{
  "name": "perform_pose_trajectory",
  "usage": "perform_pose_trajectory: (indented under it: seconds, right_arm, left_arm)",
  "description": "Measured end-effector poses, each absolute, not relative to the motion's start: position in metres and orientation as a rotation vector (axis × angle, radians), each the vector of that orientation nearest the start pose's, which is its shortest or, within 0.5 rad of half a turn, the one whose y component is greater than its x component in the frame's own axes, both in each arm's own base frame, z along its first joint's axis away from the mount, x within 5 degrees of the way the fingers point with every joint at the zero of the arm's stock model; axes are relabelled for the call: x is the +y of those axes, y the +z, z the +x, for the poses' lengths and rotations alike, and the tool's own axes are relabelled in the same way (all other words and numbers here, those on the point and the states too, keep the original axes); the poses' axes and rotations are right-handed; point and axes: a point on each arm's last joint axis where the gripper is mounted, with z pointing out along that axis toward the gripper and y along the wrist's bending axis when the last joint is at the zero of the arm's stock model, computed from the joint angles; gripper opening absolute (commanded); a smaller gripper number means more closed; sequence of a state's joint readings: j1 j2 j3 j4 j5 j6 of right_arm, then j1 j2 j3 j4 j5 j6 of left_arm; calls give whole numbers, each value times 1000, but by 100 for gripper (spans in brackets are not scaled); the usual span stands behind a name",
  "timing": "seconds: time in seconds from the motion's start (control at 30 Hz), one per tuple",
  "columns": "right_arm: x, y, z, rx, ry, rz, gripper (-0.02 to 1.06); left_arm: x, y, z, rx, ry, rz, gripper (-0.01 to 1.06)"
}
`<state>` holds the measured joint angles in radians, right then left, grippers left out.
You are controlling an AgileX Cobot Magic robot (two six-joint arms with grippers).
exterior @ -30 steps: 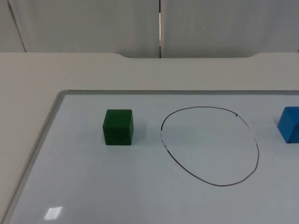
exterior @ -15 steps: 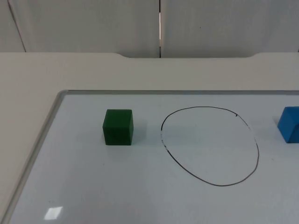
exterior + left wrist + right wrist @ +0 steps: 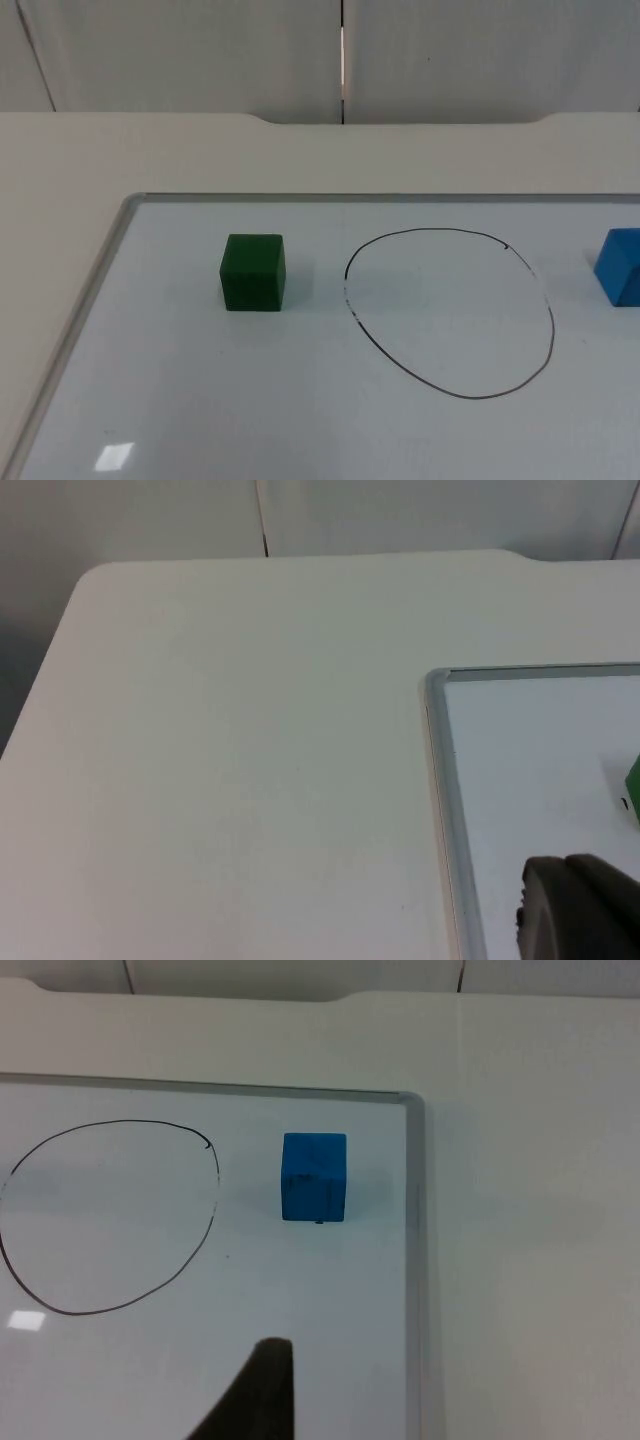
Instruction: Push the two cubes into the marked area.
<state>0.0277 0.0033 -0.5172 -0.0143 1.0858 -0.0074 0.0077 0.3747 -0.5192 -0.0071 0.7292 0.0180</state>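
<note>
Two cubes remain for you to push: the green cube (image 3: 253,271) sits left of the marked circle (image 3: 450,312), the blue cube (image 3: 314,1177) right, both outside; my left pincer is shut, and I cannot tell my right one's state

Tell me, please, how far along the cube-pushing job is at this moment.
Nothing is done yet: the green cube sits outside the drawn circle on the whiteboard, and the blue cube sits outside on the opposite side. Neither is being touched. Both pushes remain.
</note>
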Motion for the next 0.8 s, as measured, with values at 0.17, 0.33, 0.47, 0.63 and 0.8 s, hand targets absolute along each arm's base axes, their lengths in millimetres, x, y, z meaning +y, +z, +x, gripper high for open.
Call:
perform_pose_trajectory:
  seconds: [0.17,0.33,0.47,0.63,0.8]
  right_arm:
    - [-1,280,-7,2055,-5,-35,105]
    - [-1,280,-7,2055,-5,-35,105]
    - [-1,280,-7,2055,-5,-35,105]
    - [-1,280,-7,2055,-5,-35,105]
    - [-1,280,-7,2055,-5,-35,105]
  left_arm:
    - [-1,298,76,2071,-6,3,0]
    - [-4,292,94,2138,-70,-24,0]
    - [-4,284,116,2197,-96,-46,0]
    - [-6,272,140,2267,-132,-81,0]
    - [-11,254,160,2370,-206,-61,0]
